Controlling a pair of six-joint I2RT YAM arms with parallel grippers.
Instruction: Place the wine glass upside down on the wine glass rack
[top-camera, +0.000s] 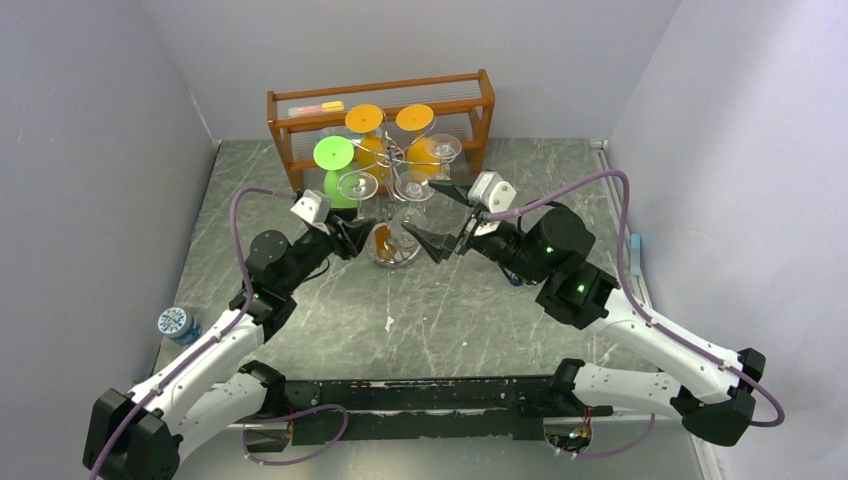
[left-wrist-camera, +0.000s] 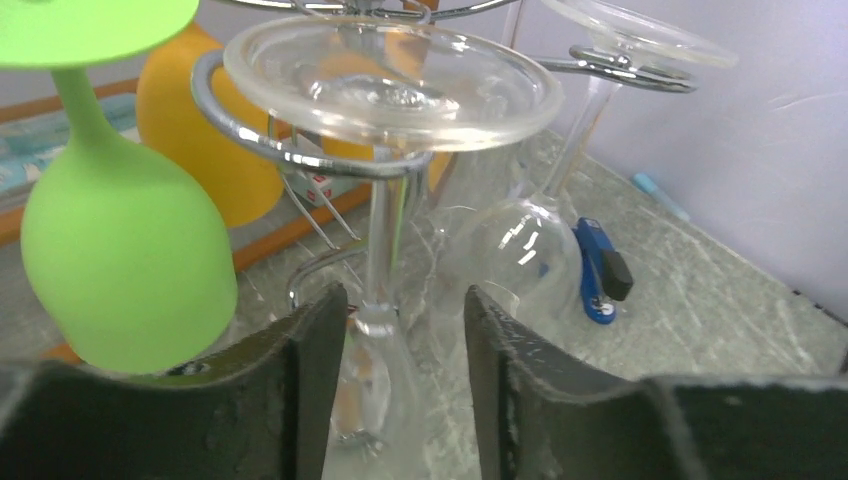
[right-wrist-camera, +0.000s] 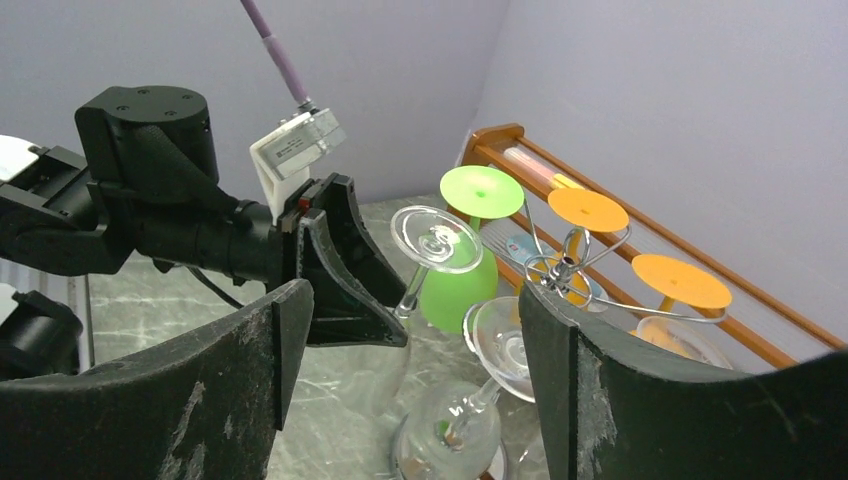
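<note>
Left gripper (left-wrist-camera: 405, 300) is straddling the wine glass (left-wrist-camera: 385, 85) at 12 o'clock, jaws parted, pad contact unclear | glass is hanging upside down, stem vertical, foot resting in a wine glass rack (left-wrist-camera: 250, 140) scroll | right gripper (right-wrist-camera: 415, 300) is gaping empty, farther off | bowl rim cut off.

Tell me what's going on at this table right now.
Two robot arms are working at the wine glass rack, which carries several glasses hung upside down, a green glass among them. The left gripper straddles the stem of a clear wine glass whose foot rests in one of the rack's loops. Its fingers look open rather than clamped. The right gripper hovers open beside the rack, holding nothing.
</note>
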